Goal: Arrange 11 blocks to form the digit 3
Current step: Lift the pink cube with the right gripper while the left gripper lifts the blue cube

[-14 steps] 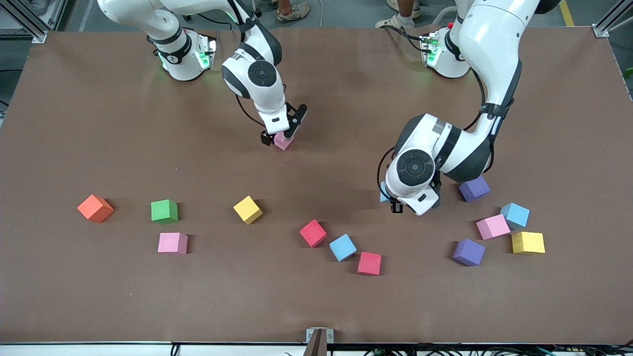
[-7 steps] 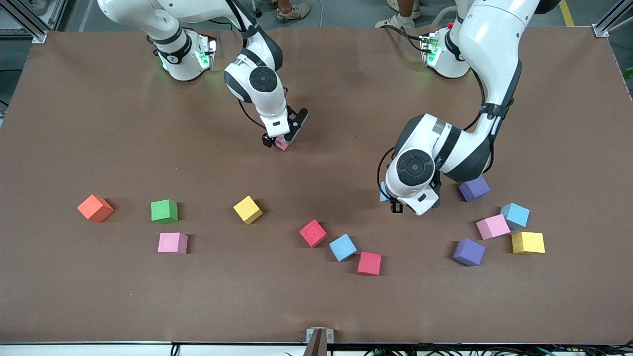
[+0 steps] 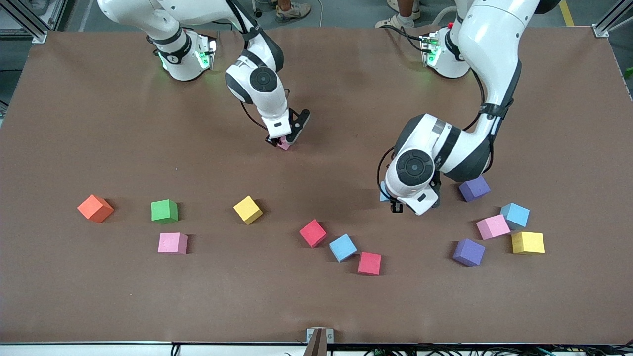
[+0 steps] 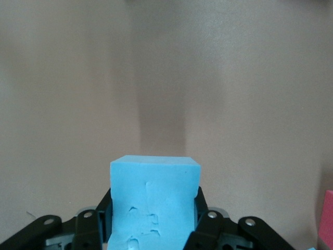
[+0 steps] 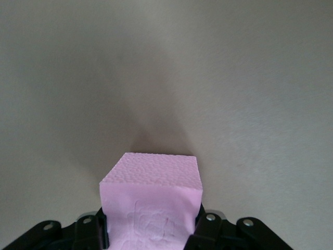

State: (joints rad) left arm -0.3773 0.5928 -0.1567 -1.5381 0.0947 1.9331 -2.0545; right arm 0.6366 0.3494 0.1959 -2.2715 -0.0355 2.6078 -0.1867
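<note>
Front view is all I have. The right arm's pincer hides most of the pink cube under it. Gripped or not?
Observer: Gripped. The right wrist view shows the right pincer shut on the pink block, clamped on two opposite sides.
Operator: And the left arm? I only see a blue sliver under its wrist.
Observer: The left wrist view shows the left pincer shut on a light blue block, a whole cube in its grip.
Operator: Foam intact?
Observer: The light blue block's camera-facing side has small dents; the pink block shows fainter marks.

Matte pitted foam pink block (image 5: pixel 151 200)
</note>
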